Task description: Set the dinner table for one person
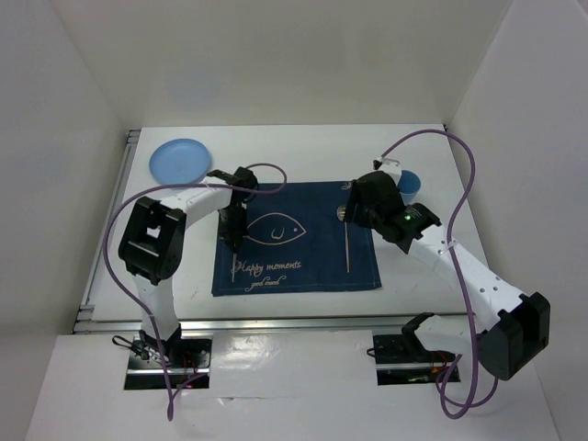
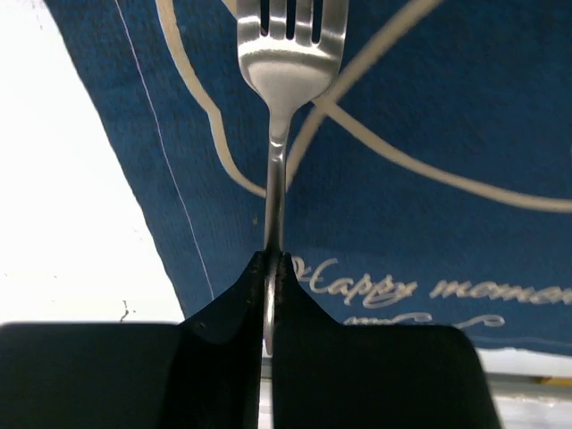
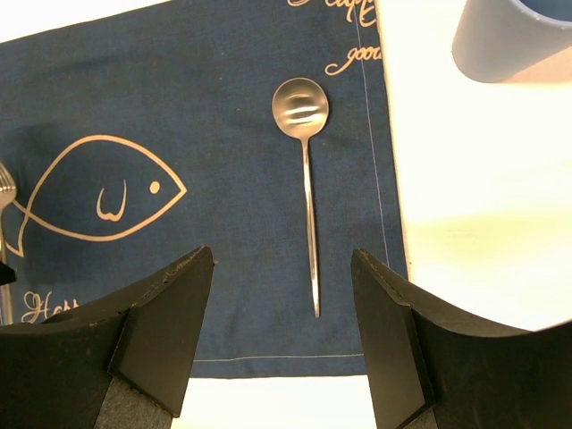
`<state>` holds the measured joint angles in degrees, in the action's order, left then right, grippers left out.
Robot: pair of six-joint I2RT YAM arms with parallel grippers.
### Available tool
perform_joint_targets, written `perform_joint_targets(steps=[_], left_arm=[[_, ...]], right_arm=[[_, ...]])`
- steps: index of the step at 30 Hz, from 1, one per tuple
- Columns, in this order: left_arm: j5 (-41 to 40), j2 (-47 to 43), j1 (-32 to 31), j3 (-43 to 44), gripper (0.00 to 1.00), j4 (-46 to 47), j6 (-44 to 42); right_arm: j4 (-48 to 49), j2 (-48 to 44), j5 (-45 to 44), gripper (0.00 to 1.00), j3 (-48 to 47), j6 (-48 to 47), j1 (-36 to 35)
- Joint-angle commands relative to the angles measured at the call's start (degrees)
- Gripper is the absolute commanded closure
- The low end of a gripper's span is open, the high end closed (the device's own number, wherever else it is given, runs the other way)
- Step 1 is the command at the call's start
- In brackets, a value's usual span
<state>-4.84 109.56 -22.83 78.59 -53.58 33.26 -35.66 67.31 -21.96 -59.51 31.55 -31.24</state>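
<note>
Left wrist: fork (image 2: 286, 63) tight in left gripper (image 2: 273, 268), maybe touching placemat (image 2: 429, 107).

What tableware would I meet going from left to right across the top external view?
plate → fork → spoon → cup
</note>
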Motion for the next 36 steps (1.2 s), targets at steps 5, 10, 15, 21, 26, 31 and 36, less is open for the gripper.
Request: perform_joint_targets(steps=[5, 10, 15, 21, 26, 31, 36], left_arm=[[-2.4, 1.2, 0.3, -0.2, 1.00, 1.3, 3.4], [-0.6, 1.8, 0.3, -0.2, 1.00, 1.1, 3.4], [0.7, 1.0, 0.3, -1.3, 1.00, 1.6, 3.4], [-0.7, 2.4, 0.3, -1.5, 1.00, 2.7, 2.2], [2.5, 1.8, 0.3, -2.0, 0.77, 4.0, -0.5], [4.7, -0.4, 0.3, -2.6, 0.62, 5.1, -2.2], [0.8, -5.0, 0.3, -3.3, 0.57, 5.1, -2.2]], right_arm=[[-0.2, 0.1, -1.9, 0.29, 0.1, 0.7, -0.5], [0.3, 1.3, -1.9, 0.29, -0.4, 0.2, -0.5], [0.3, 1.9, -1.9, 0.29, -0.4, 0.2, -0.5], [0.3, 1.9, -1.9, 0.29, -0.4, 0.2, -0.5], [-0.7, 1.3, -2.4, 0.29, -0.4, 0.2, -0.5], [-1.3, 0.1, -2.4, 0.29, -0.4, 0.7, -0.5], [-1.3, 0.1, -1.9, 0.29, -0.4, 0.7, -0.5]])
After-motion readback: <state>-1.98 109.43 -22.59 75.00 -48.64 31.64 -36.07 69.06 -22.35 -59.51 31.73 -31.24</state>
